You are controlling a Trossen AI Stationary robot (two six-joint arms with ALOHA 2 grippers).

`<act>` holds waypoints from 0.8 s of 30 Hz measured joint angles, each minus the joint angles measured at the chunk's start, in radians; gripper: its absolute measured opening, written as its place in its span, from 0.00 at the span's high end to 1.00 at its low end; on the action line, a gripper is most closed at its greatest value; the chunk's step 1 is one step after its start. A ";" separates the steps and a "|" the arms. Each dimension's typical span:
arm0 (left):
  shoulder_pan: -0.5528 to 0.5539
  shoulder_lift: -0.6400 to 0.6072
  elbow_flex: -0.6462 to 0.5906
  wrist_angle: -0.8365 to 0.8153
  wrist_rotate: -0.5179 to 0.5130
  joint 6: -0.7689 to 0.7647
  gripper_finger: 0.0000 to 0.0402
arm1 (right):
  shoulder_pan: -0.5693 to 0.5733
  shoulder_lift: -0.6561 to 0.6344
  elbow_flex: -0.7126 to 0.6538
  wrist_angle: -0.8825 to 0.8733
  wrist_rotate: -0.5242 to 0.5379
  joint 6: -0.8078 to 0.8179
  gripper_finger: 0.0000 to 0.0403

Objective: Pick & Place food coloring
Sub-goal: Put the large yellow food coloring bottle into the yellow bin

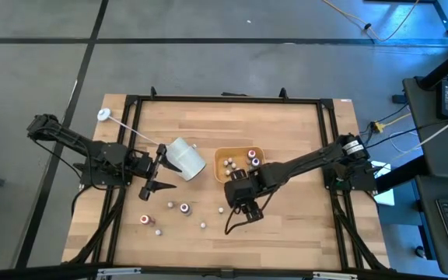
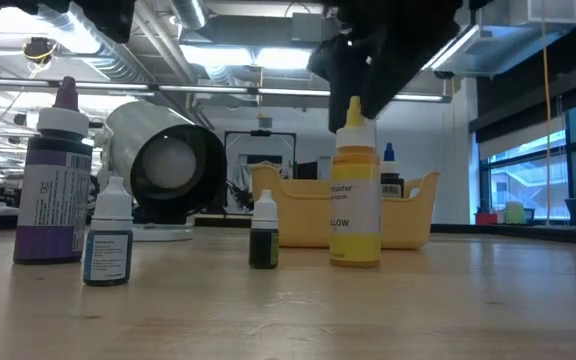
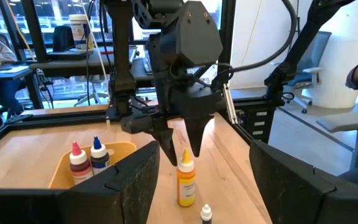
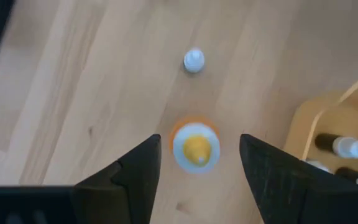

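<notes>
A yellow food coloring bottle [image 4: 194, 149] stands upright on its base on the wood table, in front of the orange tray [image 1: 225, 173]. My right gripper [image 4: 197, 140] hangs over it, pointing down, open, one finger on each side of the bottle's tip [image 3: 185, 154] without touching it. The tray holds a red-capped bottle [image 3: 76, 160], a blue-capped bottle [image 3: 98, 155] and others. More small bottles stand loose on the table, such as a purple one [image 2: 53, 185] and a dark one [image 2: 263, 232]. My left gripper [image 1: 152, 175] waits open beside the white lamp [image 1: 185, 158].
The white lamp's head is left of the tray, its mouth toward the table's near edge. Several loose bottles [image 1: 185, 208] dot the near-left part of the table. A black frame rail [image 1: 224, 99] borders the table. Bare wood lies to the near right.
</notes>
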 joint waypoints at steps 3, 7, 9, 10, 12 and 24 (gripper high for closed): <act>0.000 0.000 0.000 0.000 0.000 0.000 0.40 | 0.000 0.000 -0.002 0.000 0.000 -0.001 0.46; 0.000 0.000 0.000 0.000 0.000 0.000 0.39 | 0.001 0.000 -0.002 0.002 0.013 -0.001 0.46; 0.000 0.000 0.000 0.000 0.000 0.000 0.40 | 0.001 0.002 -0.002 0.008 0.013 -0.001 0.46; 0.000 0.000 0.000 0.000 0.000 0.000 0.40 | 0.001 0.009 -0.002 0.019 0.013 -0.004 0.46; 0.000 0.000 0.000 -0.001 0.000 0.000 0.40 | 0.002 0.023 -0.002 0.024 0.014 -0.019 0.46; 0.000 0.000 0.000 -0.010 -0.001 0.000 0.40 | 0.006 0.031 -0.002 0.016 0.014 0.003 0.46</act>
